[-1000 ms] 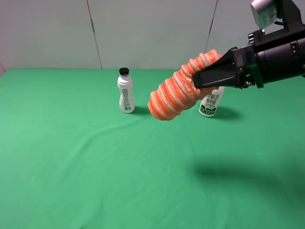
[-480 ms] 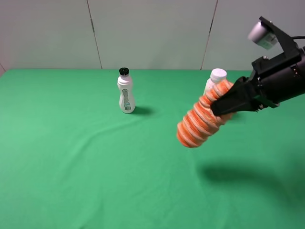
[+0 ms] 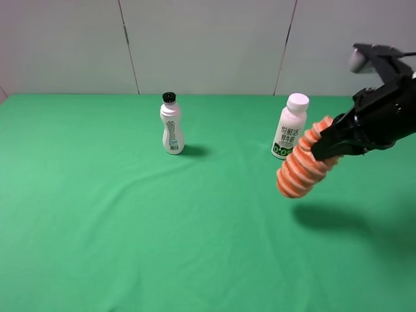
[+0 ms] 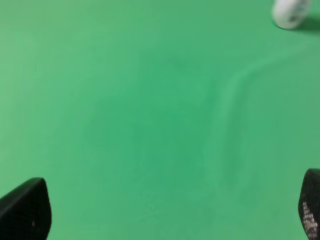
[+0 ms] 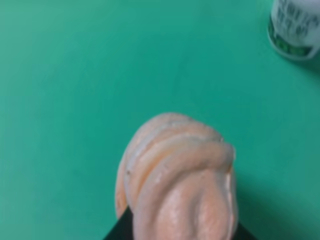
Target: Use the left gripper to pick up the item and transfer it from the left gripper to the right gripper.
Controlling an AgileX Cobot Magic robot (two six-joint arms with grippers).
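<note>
Left gripper (image 4: 168, 212): mine, and it stands open. In the left wrist view its two black fingertips (image 4: 25, 210) sit wide apart, with only the green cloth (image 4: 150, 100) between them.
Black-capped bottle (image 3: 171, 125): white, waisted and upright on the cloth, left of the middle. Its label is a thin strip of print too small for me to read.
White-capped bottle (image 3: 288, 127): upright, right of the middle. The label carries dark Chinese characters running down it, and the green band at the foot has white figures I cannot make out for sure. In the right wrist view that print is blurred.
Item (image 3: 304, 166): orange, ribbed and tilted, hanging off the cloth just beside the white-capped bottle. Its lower end is free and its shadow lies on the cloth below.
Right gripper (image 3: 329, 146): my black jaws are clamped on the upper end of the item.
</note>
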